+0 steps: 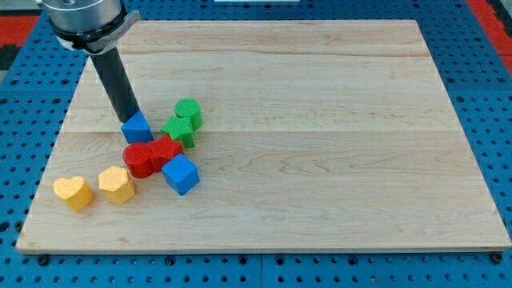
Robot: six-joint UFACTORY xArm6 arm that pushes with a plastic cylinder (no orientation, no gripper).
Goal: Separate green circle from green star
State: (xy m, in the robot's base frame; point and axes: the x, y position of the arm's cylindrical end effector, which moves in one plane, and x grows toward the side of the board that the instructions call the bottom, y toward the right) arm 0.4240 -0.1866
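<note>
Two green blocks are sitting pressed together a little left of the table's middle, and the whole move is turning on how they are lying from my tip (128, 118). Starting near the table's bottom-left corner, a yellow heart (73, 193) and a second yellow block (117, 185) are lying side by side, well clear of the job. Going rightward, my tip is resting on the board just behind a blue triangular block (137, 128), touching it or nearly so; being a bare rod, it has nothing to open or close and is gripping nothing. Below that block, a red round block (138, 159) and another red block (166, 150) are sitting bunched, with a blue cube (181, 174) at their lower right. Further right, the green star (179, 130) is touching the red pair, and the green circle (189, 113) is leaning against the star's upper-right side, toward the table's top edge. So the pair's line is running from lower left to upper right, and the circle is lying to my tip's right, roughly level with it, with the star's upper edge partly between. In my judgement, reaching the seam means going round the top of the star first.
</note>
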